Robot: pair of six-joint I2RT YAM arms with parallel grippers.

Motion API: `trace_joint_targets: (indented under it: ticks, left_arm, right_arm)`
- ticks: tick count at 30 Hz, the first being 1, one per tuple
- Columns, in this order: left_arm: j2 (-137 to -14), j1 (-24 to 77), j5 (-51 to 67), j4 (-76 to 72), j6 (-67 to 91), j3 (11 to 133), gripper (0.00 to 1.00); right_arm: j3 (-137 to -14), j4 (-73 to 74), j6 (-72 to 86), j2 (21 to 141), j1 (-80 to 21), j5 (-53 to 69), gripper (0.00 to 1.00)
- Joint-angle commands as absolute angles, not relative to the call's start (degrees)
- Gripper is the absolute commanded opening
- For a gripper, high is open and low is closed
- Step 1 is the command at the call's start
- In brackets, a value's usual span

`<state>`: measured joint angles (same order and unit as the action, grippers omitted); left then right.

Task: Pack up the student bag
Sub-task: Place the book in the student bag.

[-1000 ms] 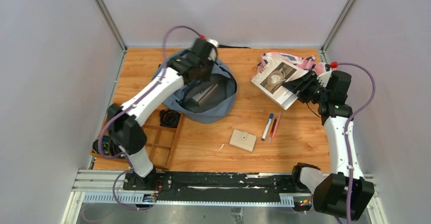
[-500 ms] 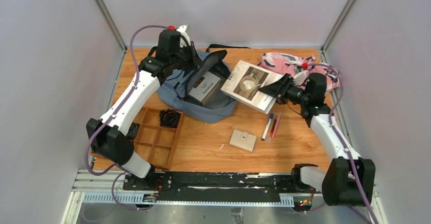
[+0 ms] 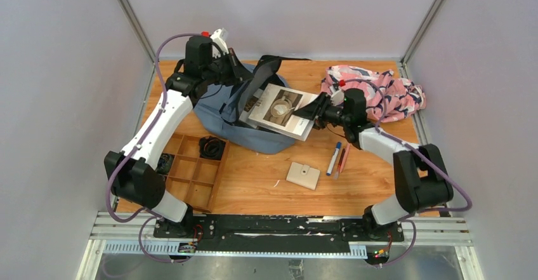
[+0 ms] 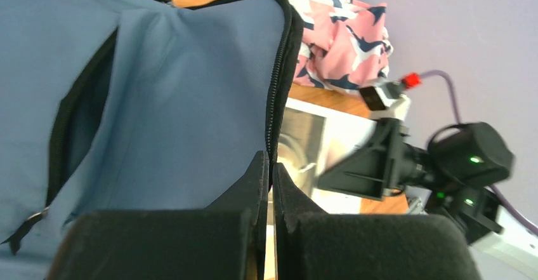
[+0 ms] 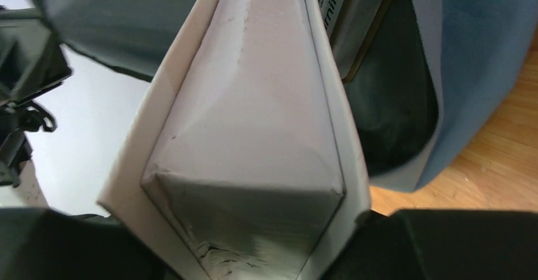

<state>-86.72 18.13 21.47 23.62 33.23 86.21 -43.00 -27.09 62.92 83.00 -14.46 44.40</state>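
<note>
The student bag (image 3: 254,139), grey-blue with a black zipper rim, lies at the back left of the table. My left gripper (image 3: 240,77) is shut on its zipper edge (image 4: 274,102) and holds the flap up, so the mouth gapes. My right gripper (image 3: 312,110) is shut on a thick white book (image 3: 279,110) whose cover shows a cup. The book hangs tilted over the bag's mouth, its far edge at the opening. In the right wrist view the book (image 5: 254,121) fills the jaws. A second book (image 5: 355,13) stands inside the bag (image 5: 482,64).
A pink, white and navy cloth (image 3: 374,89) lies at the back right. Three pens (image 3: 336,158) and a beige wallet (image 3: 303,176) rest in front of the bag. A wooden divider tray (image 3: 196,173) and a black cable coil (image 3: 211,146) sit near the left arm.
My right arm has carried the book leftward from beside the patterned cloth to the bag's mouth. My left gripper has drawn the bag's flap up and back, opening it wider.
</note>
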Motion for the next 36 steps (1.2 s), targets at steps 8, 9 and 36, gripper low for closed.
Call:
trace_joint_targets:
  ticks: [8,9,36]
  left_arm:
    - [-81.39,18.19,31.89,14.80,34.75,85.45,0.00]
    - [-81.00,18.19,31.95,14.35,34.96,85.16,0.00]
    - [-79.83,18.02,31.58,14.39,34.71,81.84,0.00]
  right_arm:
    - [-51.53,-37.86,66.48,94.63,-22.49,37.17,0.07]
    - [-52.50,-37.30,66.53,95.79,-23.15,36.31,0.08]
    - [-72.49,-0.64,48.22,103.54,-31.99,20.59,0.94]
